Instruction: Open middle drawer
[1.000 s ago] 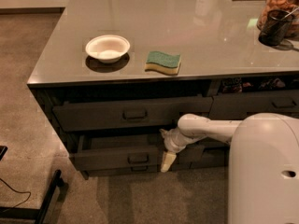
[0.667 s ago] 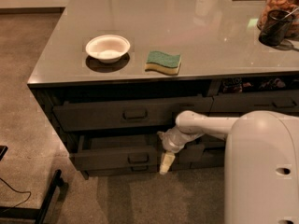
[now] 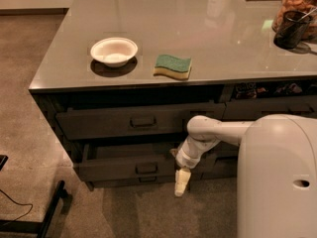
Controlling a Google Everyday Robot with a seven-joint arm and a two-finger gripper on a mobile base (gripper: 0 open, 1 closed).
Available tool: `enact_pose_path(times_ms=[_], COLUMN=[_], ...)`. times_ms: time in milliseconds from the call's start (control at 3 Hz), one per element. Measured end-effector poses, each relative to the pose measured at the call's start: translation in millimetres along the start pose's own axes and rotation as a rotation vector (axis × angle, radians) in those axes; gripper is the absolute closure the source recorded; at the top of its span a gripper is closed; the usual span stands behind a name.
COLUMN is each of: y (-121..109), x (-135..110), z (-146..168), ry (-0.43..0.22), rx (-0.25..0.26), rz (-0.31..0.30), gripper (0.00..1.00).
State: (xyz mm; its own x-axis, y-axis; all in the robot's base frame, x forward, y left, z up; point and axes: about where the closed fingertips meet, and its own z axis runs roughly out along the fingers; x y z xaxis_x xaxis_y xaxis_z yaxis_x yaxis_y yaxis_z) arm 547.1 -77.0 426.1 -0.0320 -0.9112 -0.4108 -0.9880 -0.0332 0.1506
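Note:
The middle drawer (image 3: 124, 168) is a dark grey-brown front with a small loop handle (image 3: 146, 168) at its centre. It stands pulled out from the cabinet, with a dark opening showing above its front. My gripper (image 3: 182, 183) hangs pointing down at the drawer's right end, to the right of the handle and not on it. My white arm (image 3: 213, 131) reaches in from the right. Another drawer front (image 3: 99, 124) with the same handle sits above, under the counter.
On the grey counter (image 3: 198, 29) sit a white bowl (image 3: 114, 51), a green and yellow sponge (image 3: 172, 66), a dark cup (image 3: 290, 29) and a jar (image 3: 299, 1). My white body (image 3: 280, 177) fills the lower right. A black stand leg (image 3: 49, 209) lies on the floor at the left.
My gripper has moved back from the cabinet beside the drawer's right end and my body has shifted a little left. The drawer stays pulled out.

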Motion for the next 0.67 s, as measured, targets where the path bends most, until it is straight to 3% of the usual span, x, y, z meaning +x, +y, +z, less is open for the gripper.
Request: enact_pose_path(times_ms=[667], y=[57.2], x=[5.5], z=[-20.5], ry=[0.014], rx=[-0.112], rz=[0.056], gripper=[0.0])
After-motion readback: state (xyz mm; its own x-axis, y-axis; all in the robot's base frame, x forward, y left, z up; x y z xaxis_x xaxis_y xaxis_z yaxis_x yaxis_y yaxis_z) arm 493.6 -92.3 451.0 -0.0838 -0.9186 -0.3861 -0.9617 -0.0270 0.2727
